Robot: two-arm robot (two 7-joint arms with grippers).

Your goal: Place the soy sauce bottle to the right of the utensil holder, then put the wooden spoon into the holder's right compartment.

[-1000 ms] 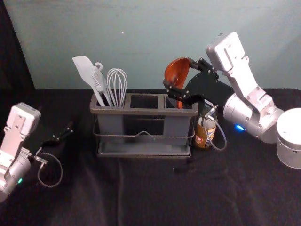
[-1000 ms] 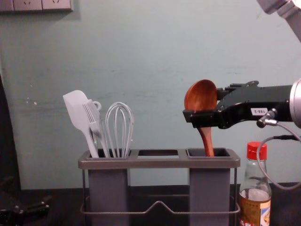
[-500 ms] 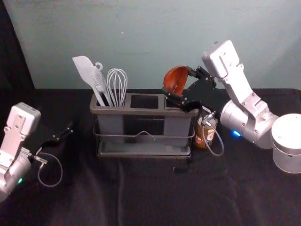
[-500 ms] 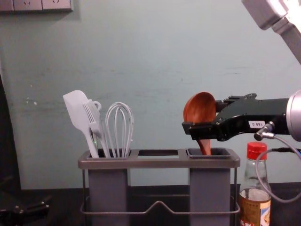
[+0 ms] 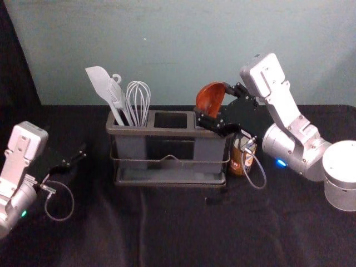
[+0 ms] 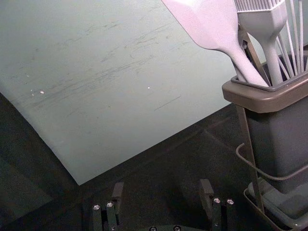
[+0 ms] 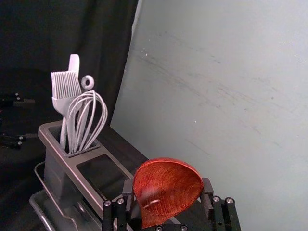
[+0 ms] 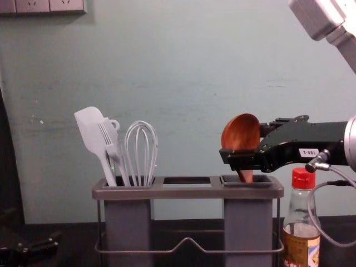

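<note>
The grey plastic utensil holder [image 8: 189, 192], its left compartment carrying a white spatula [image 8: 93, 130], brush [image 8: 113, 146] and whisk [image 8: 146, 153], stands between the left gripper [image 5: 84, 151], spread apart, and the red-capped glass soy sauce bottle [image 8: 301, 245], just right. Above the right compartment, the right gripper [image 5: 212, 100] grasps the reddish-brown wooden spoon [image 8: 240, 133] by its bowl, near-upright, handle pointing down inside.

A desk [image 5: 172, 236] covered in black cloth [image 5: 100, 245]
The utensil holder [image 5: 183, 132] is set on it, with the soy sauce bottle [image 8: 301, 246] stood upright just beside its right end.
</note>
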